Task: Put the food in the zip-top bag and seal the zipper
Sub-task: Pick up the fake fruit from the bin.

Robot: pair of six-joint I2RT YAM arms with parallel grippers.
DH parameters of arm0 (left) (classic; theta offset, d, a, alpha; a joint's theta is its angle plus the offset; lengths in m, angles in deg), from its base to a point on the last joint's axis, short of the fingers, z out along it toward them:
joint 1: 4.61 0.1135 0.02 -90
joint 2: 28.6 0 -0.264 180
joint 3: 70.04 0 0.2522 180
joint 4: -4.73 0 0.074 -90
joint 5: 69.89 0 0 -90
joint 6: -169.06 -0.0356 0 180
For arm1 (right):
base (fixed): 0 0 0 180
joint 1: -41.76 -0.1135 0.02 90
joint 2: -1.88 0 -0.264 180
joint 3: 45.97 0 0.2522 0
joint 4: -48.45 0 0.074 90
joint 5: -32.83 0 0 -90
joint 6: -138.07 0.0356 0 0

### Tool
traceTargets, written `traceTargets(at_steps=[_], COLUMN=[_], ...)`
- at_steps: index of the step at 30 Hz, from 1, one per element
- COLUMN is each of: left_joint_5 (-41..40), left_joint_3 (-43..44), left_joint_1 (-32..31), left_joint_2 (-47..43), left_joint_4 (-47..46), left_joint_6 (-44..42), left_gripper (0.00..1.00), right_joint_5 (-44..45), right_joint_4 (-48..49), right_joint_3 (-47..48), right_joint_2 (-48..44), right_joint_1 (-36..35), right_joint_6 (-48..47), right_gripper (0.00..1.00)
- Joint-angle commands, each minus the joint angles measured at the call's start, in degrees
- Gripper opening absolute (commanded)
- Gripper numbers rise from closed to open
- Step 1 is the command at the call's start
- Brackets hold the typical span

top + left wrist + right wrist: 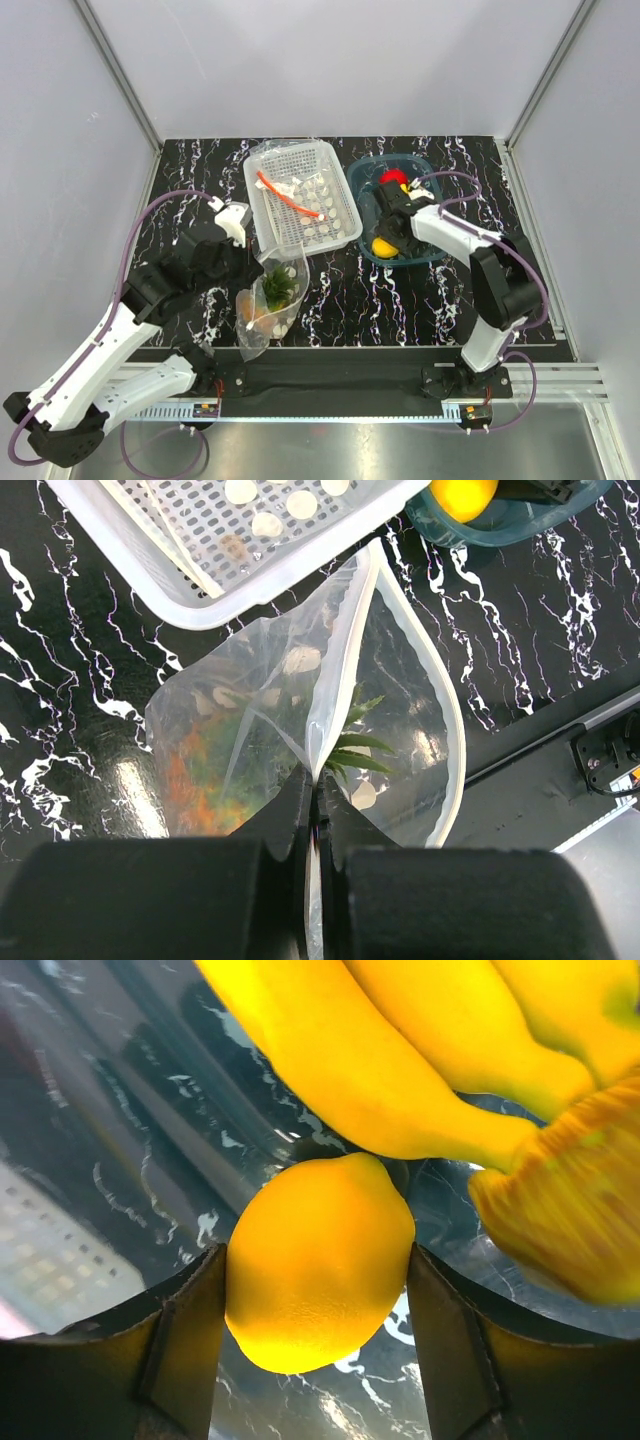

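Pick-up step, we judge: in the blue tub (400,260), far right, the right gripper (317,1255) pinches the lemon (320,1295) by both flanks. Next we need a lift and carry into the zip-top bag (265,320). It lies centre-front, long axis near-left to far-right, mouth towards the basket (262,150); left gripper (315,780) is pressed together on its zipper (339,670), holding it agape.
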Motion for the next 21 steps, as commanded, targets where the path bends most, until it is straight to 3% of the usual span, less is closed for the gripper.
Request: traceTargets(at_steps=[1,6,9,10,12,14,21], left_joint_5=[0.2,-0.06,-0.15,-0.24,-0.33,-0.94,-2.79], left_joint_3=[0.48,0.75,1.01,1.19,1.45,1.89,2.42], left_joint_1=[0.37,0.28,0.29,0.28,0.28,0.37,0.28], left_joint_2=[-1.17,-1.08,-1.0,-1.0,-0.91,-0.82,-1.35], left_joint_4=[0.39,0.31,0.48,0.48,0.57,0.83,3.2], left_joint_6=[-1.18,-1.18,-1.18,-1.18,-1.27,-1.27,-0.22], left_gripper=[0.0,0.0,0.0,0.0,0.0,0.0,0.01], right_joint_5=[1.49,-2.64,-10.8,-18.31,-24.33,-28.05,-26.2], right_joint_4=[4.78,7.77,11.89,13.74,17.34,17.01,17.17], right_joint_3=[-1.11,-4.1,-6.03,-6.73,-8.31,-6.93,-1.38], right_joint_2=[-9.01,-17.72,-23.35,-26.06,-28.27,-29.77,-30.39], right_joint_1=[0.43,0.26,0.35,0.17,-0.27,-3.33,-20.82], right_joint_6=[-4.61,-10.5,-17.68,-19.8,-23.32,-25.35,-30.64], right_gripper=[0.52,0.46,0.42,0.42,0.42,0.41,0.4])
